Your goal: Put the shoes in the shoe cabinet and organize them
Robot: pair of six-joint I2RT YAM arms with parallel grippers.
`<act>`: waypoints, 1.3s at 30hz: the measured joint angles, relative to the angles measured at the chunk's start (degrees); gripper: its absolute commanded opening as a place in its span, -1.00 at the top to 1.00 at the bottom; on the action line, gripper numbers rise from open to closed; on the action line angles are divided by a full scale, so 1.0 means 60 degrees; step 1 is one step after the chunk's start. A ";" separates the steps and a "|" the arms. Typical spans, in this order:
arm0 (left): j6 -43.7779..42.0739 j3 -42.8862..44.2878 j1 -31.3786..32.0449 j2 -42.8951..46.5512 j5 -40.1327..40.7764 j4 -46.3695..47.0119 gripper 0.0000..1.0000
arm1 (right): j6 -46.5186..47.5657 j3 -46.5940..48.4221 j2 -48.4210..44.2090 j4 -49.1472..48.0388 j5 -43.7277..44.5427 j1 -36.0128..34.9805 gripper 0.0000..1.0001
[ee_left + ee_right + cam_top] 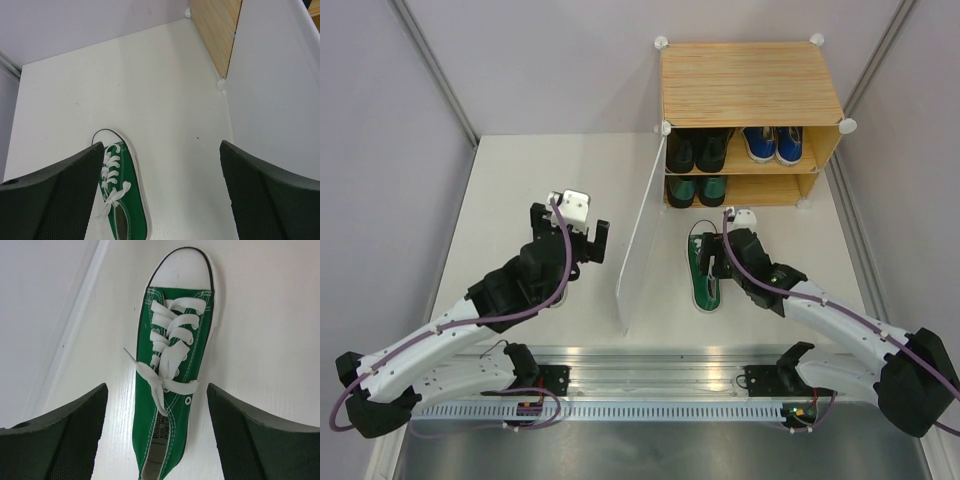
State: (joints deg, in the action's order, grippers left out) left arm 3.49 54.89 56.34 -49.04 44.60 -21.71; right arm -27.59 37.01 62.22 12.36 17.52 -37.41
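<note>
One green white-toed sneaker (703,285) lies on the table in front of the shoe cabinet (750,80), toe toward it. My right gripper (715,257) hovers over this sneaker (170,340), open, a finger on each side with gaps to the shoe. A second green sneaker (122,200) lies below my left gripper (161,145), near its left finger; the arm hides it from above. My left gripper (570,225) is open and empty, left of the door. Black shoes (695,150) and blue sneakers (772,143) stand on the upper shelf, dark green shoes (698,190) on the lower.
The cabinet's translucent white door (638,240) stands open, reaching toward the near edge between the two arms. In the left wrist view the door (272,100) fills the right side, with the wooden cabinet wall (217,30) behind it. Grey walls enclose the table.
</note>
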 measured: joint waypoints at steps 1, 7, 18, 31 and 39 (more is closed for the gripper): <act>0.0000 0.0000 0.0000 0.0000 -0.0026 0.0000 -0.96 | -0.0146 -0.0146 -0.0062 -0.0040 -0.0098 -0.0015 -0.67; 0.0000 0.0000 0.0000 -0.0004 -0.0026 0.0000 -0.96 | -0.0998 -0.1209 -0.0080 -0.0219 -0.0211 -0.0149 -0.54; 0.0000 0.0000 0.0000 -0.0164 -0.0036 -0.0004 -0.95 | -0.1566 -0.1723 0.0069 -0.0765 -0.0306 -0.0182 0.39; -0.0018 -0.0004 0.0000 -0.0313 -0.0033 -0.0011 -0.95 | -0.1177 -0.1490 -0.0080 -0.0270 0.0510 0.0350 0.99; -0.0018 -0.0004 0.0000 -0.0313 -0.0109 -0.0080 -0.95 | -0.0393 -0.1373 -0.1166 0.0393 0.0856 0.2062 0.99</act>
State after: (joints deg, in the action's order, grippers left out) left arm 3.38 54.87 56.34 -50.92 43.94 -22.20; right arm -29.95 28.77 55.22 14.72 22.65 -25.04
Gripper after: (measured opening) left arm 0.976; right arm 0.020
